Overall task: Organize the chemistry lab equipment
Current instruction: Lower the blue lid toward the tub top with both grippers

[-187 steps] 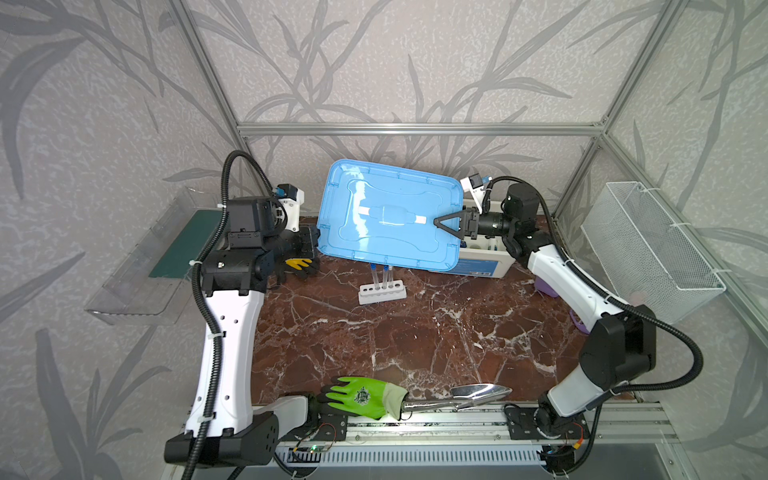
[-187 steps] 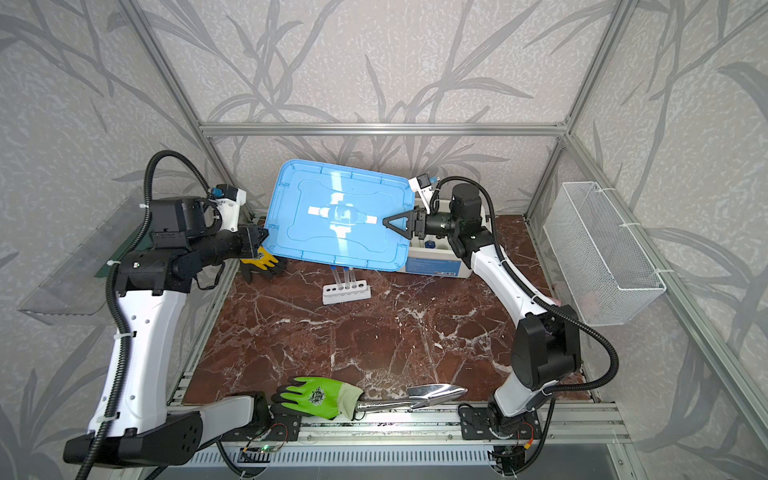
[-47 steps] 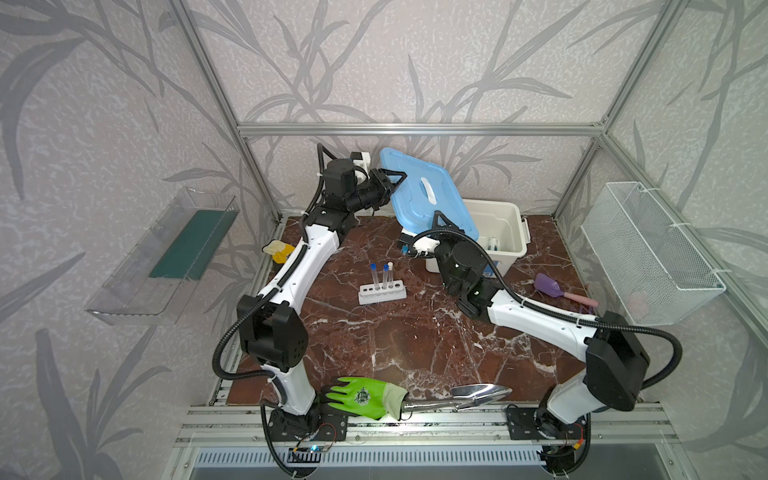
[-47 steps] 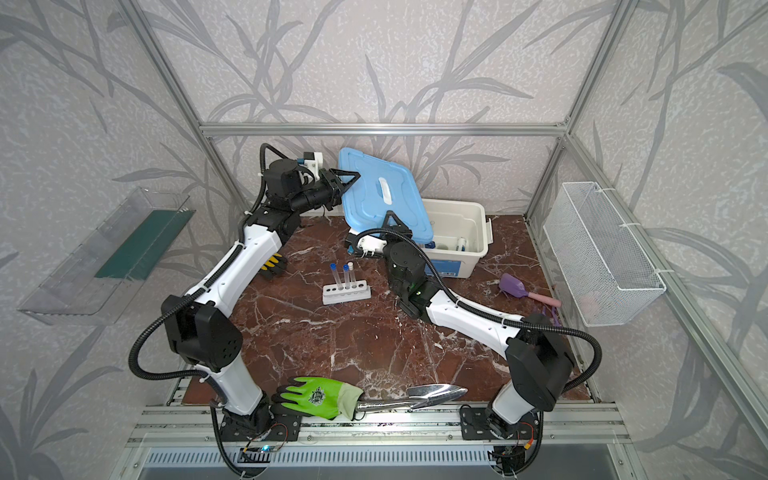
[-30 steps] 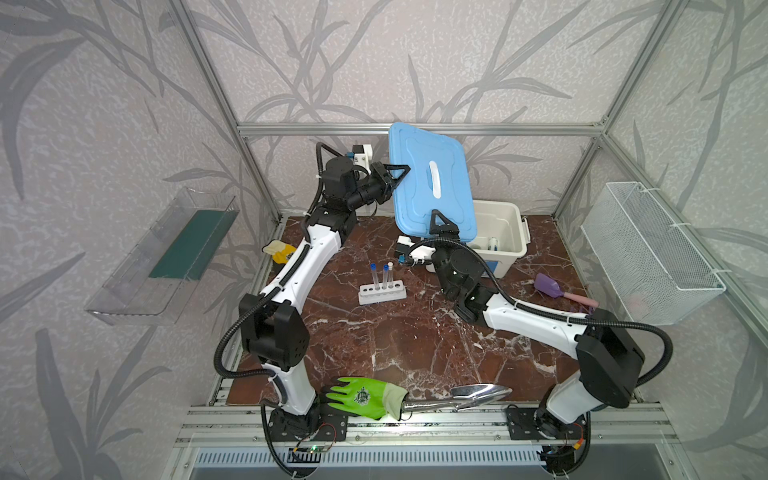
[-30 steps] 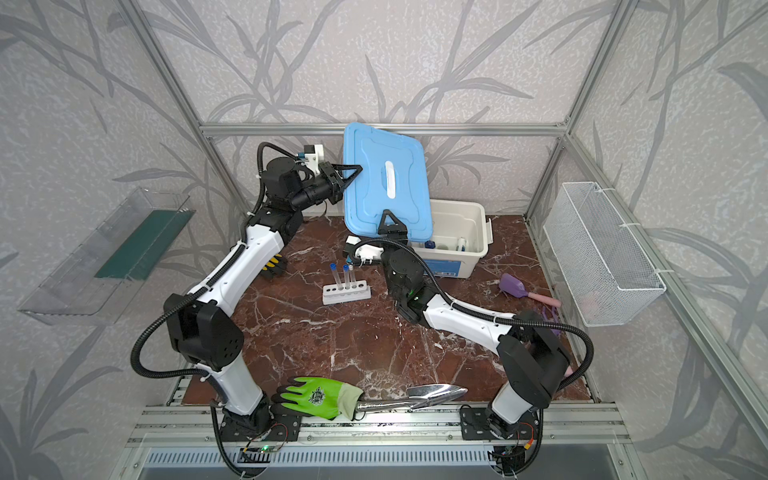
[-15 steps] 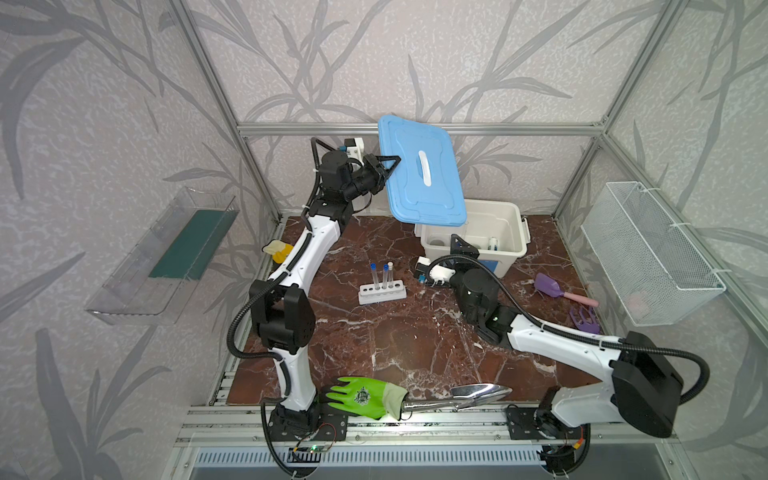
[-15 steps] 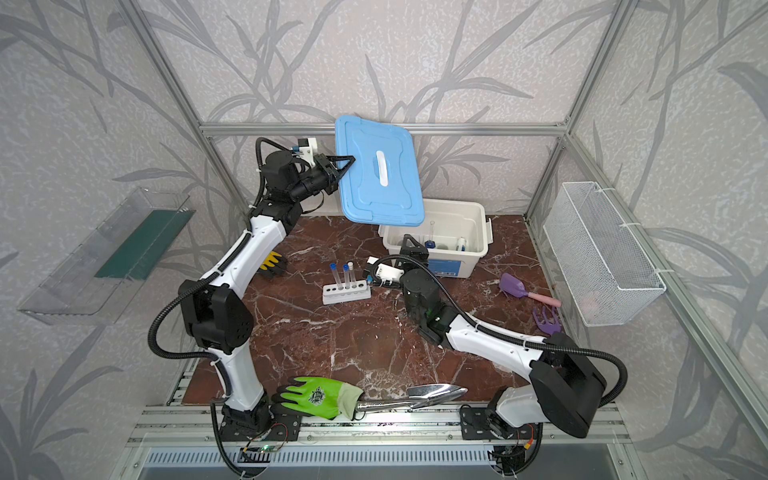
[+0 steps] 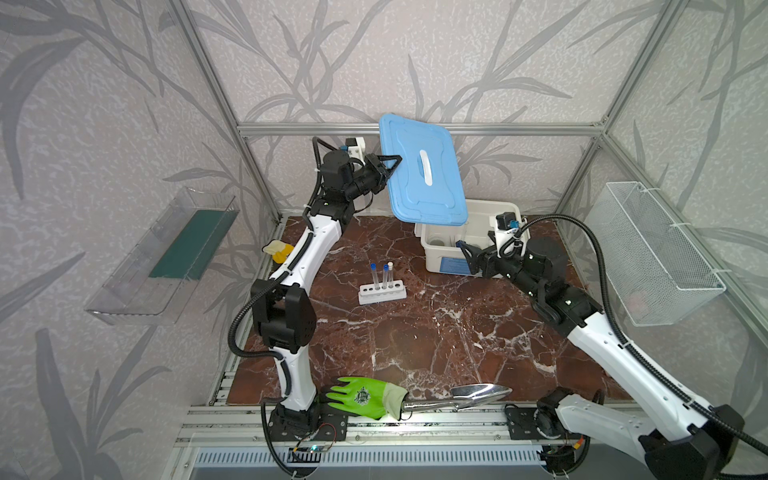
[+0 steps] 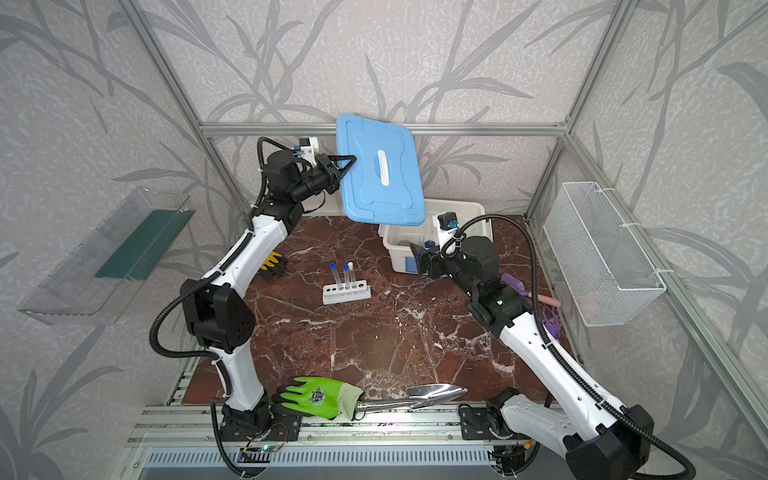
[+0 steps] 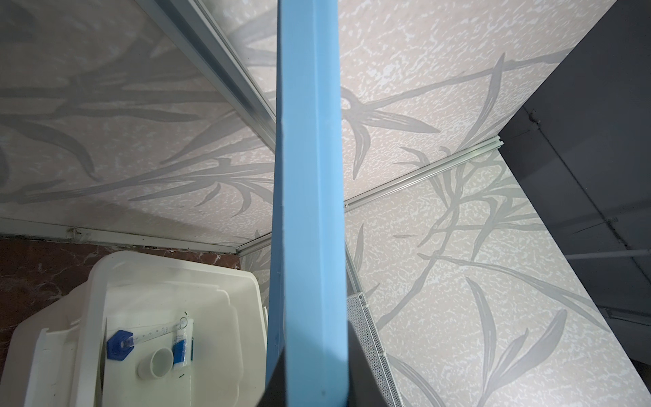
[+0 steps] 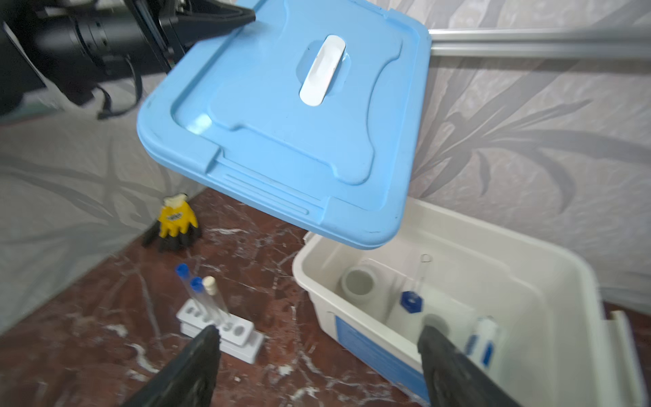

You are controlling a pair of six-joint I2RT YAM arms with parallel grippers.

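The big blue lid [image 9: 432, 199] now hangs tilted above the back of the table [image 9: 415, 345] on one arm only. The left pincer [image 9: 394, 166] is clenched on its edge, where a few seconds ago both arms carried it. That leaves the white bin [image 9: 432, 253] uncovered, and the right pincer [image 12: 318, 343], released and gaping, has dropped back to the bin's front wall, holding nothing. So unpacking can begin, I'd guess. The rack [image 9: 382, 293] stands mid-table with three capped tubes [image 9: 385, 274] and free holes, while a cup [image 12: 359, 283], a bottle [image 12: 484, 340] and a small bowl [image 11: 160, 361] wait inside the bin.
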